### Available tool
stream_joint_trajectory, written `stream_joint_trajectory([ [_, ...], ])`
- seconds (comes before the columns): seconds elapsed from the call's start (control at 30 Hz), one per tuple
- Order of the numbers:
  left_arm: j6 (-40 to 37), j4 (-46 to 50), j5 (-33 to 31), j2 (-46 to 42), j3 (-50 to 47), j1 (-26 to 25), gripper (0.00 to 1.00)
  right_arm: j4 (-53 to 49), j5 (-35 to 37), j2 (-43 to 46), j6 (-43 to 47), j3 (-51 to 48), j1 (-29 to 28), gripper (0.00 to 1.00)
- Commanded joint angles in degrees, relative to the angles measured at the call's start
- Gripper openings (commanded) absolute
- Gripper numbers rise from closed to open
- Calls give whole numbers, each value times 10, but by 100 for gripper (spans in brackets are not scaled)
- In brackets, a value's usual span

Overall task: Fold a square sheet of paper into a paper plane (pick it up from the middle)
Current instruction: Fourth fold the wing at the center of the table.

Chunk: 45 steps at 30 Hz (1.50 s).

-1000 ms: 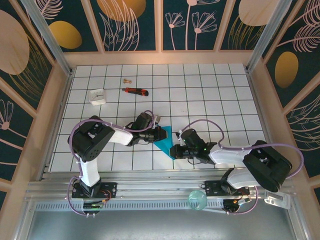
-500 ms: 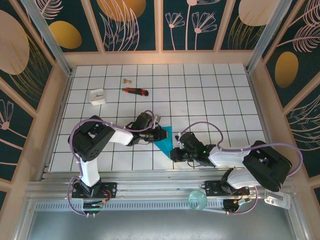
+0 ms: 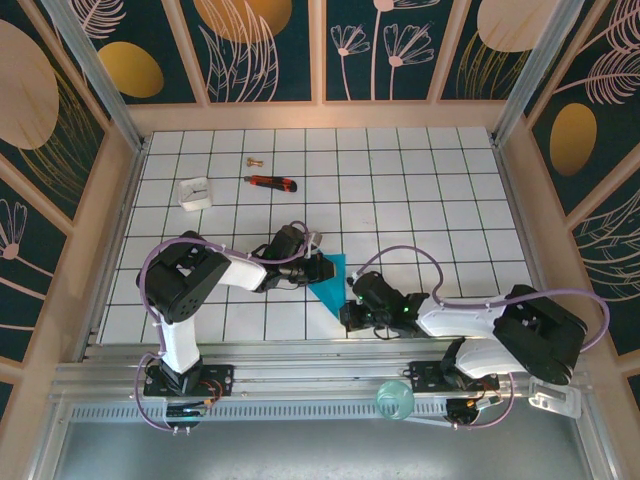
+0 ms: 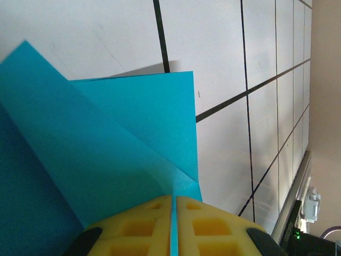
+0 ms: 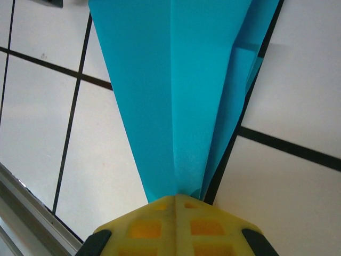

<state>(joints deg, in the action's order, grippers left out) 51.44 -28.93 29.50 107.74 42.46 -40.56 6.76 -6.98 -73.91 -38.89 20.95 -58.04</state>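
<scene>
The square sheet of paper (image 3: pixel 329 284) is folded into a tapering teal dart, the paper plane, lying on the tiled table between both arms. My left gripper (image 3: pixel 321 268) is shut on its wide far end. In the left wrist view a teal edge runs between the yellow pads (image 4: pixel 149 218), and folded layers (image 4: pixel 122 133) spread beyond them. My right gripper (image 3: pixel 348 313) is shut at the narrow near end. Its closed pads (image 5: pixel 154 224) sit over the tapering paper (image 5: pixel 176 80), whose centre crease leads to the pad seam. No paper shows in that seam.
A red-and-black utility knife (image 3: pixel 271 182), a white block (image 3: pixel 194 192) and a small brass piece (image 3: pixel 252 160) lie far back left. The metal rail (image 3: pixel 300 375) borders the near table edge close to the right gripper, with a clear cup (image 3: pixel 395 400) beyond.
My right gripper slid along the paper toward the near edge and its jaws closed fully. The left gripper and the wide end of the paper stayed put.
</scene>
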Motion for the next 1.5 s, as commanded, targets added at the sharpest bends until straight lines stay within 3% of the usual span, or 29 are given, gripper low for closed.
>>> stream_joint_trajectory([
  [0.0, -13, 32, -32, 24, -2, 5, 13, -97, -6, 11, -2, -12, -18, 3],
  [0.3, -14, 37, -33, 26, 1, 5, 12, -136, 6, 42, 37, 12, -18, 2],
  [0.53, -13, 34, -32, 26, -2, 4, 13, -90, -30, 87, 32, 26, 23, 3],
  [1.0, -12, 32, -30, 26, 0, 5, 13, -38, -46, -12, 46, 67, 30, 2],
  [1.47, -12, 32, -29, 28, 0, 5, 13, 5, -62, -19, 4, -22, 26, 0],
])
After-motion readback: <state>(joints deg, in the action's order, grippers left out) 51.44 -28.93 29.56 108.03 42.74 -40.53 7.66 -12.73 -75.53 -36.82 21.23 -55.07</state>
